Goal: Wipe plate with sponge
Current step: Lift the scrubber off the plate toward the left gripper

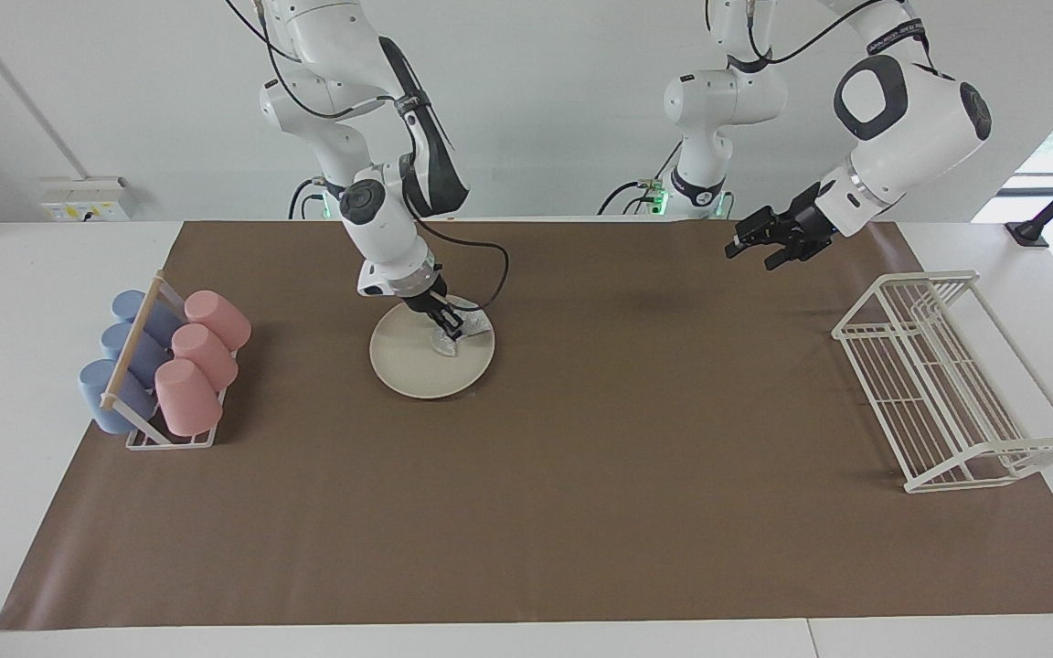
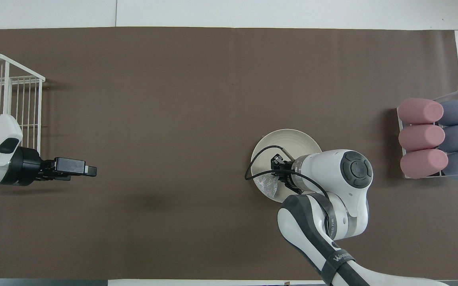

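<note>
The cream-white plate (image 1: 408,361) lies on the brown mat toward the right arm's end; it also shows in the overhead view (image 2: 288,141). My right gripper (image 1: 453,331) is shut on the silvery sponge (image 1: 446,344) and presses it on the plate, near the rim on the side toward the left arm's end. From above the sponge (image 2: 266,186) sits at the plate's near rim, beside the right gripper (image 2: 276,171). My left gripper (image 1: 735,247) waits in the air over the mat at the left arm's end, also seen from above (image 2: 91,171).
A rack of pink and blue cups (image 1: 170,366) stands at the right arm's end, seen from above too (image 2: 435,139). A white wire dish rack (image 1: 947,384) stands at the left arm's end, also seen from above (image 2: 6,91).
</note>
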Controlling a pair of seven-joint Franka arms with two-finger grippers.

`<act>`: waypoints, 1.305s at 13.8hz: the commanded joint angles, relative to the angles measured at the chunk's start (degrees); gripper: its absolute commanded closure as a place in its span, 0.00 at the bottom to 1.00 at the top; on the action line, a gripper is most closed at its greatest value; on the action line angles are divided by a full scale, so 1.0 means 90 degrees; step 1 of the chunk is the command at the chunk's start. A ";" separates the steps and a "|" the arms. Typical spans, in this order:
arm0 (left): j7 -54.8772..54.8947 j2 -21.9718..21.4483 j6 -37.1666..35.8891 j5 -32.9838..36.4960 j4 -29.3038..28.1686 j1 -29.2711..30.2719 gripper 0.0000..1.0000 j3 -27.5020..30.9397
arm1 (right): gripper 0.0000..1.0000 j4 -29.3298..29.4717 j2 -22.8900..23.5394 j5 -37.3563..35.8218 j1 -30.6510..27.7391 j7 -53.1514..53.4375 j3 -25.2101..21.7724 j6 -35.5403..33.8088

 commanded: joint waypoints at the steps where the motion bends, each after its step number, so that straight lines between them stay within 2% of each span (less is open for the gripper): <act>1: -0.0130 -0.0008 0.0108 0.0158 -0.0020 -0.0124 0.00 0.0043 | 1.00 -0.0124 0.0032 0.0108 -0.0081 -0.0072 0.0006 0.0147; 3: -0.0130 -0.0008 0.0118 0.0158 -0.0020 -0.0124 0.00 0.0043 | 1.00 -0.0047 0.0041 0.0108 -0.0091 -0.0014 0.0006 0.0108; 5: -0.0130 -0.0008 0.0118 0.0158 -0.0030 -0.0124 0.00 0.0043 | 1.00 0.0351 -0.0007 0.0108 -0.0091 0.0229 -0.0004 -0.0164; 7: -0.0130 -0.0008 0.0127 0.0158 -0.0030 -0.0124 0.00 0.0043 | 1.00 0.1315 0.0021 0.0098 -0.0111 0.1027 -0.0014 -0.1428; 9: -0.0178 -0.0008 0.0137 0.0158 -0.0030 -0.0114 0.00 0.0043 | 1.00 0.2001 0.0012 -0.0125 -0.0062 0.1673 -0.0024 -0.2175; 11: -0.0295 0.0002 0.0127 -0.0026 0.0009 -0.0046 0.00 0.0034 | 1.00 0.2685 -0.0037 -0.0826 -0.0013 0.2386 -0.0014 -0.2935; 14: -0.0305 0.0012 -0.0038 -0.1390 0.0009 0.0100 0.00 0.0082 | 1.00 0.3904 -0.0202 -0.1833 0.0347 0.3616 0.0054 -0.4369; 16: -0.0296 -0.0008 -0.0252 -0.2308 0.0009 0.0130 0.00 0.0092 | 1.00 0.4658 -0.0271 -0.2147 0.0407 0.3931 0.0064 -0.5454; 18: -0.0296 -0.0037 -0.0593 -0.3041 -0.0001 0.0140 0.00 0.0121 | 1.00 0.4914 -0.0242 -0.2187 0.0494 0.4116 0.0064 -0.5781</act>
